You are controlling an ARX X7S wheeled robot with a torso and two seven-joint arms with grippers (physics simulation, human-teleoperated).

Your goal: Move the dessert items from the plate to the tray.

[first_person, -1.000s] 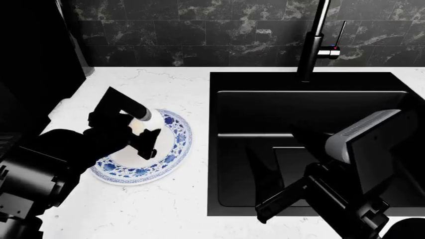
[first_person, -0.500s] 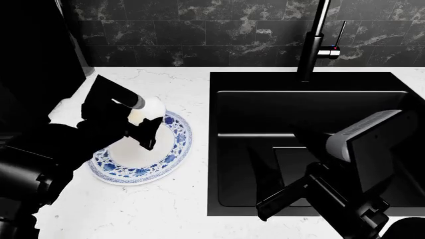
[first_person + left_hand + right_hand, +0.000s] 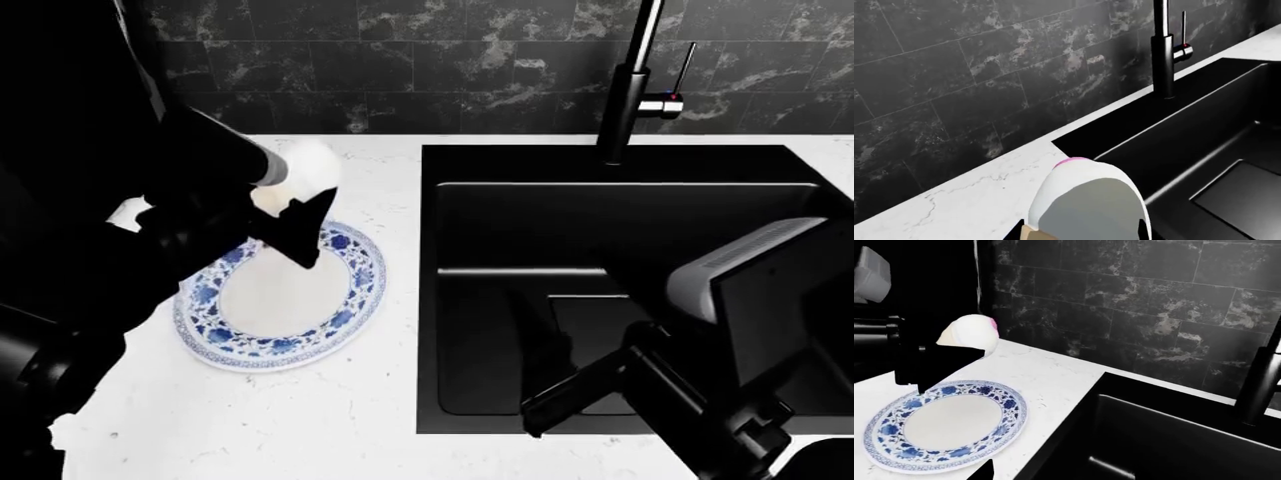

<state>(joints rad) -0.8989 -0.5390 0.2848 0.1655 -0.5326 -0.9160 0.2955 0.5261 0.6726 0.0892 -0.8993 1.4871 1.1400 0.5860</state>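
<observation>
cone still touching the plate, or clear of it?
Apart. The right wrist view shows the ice-cream cone held in the left gripper above the bare plate, countertop visible between.

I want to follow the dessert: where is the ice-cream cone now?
In the head view the ice-cream cone is at the left, held in the left pincer above the far edge of the blue-patterned plate, left of the sink.

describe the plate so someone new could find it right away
Start at the white counter left of the black sink. The plate lies flat there, under the left gripper holding a cone. Its blue floral rim marks it out.
</observation>
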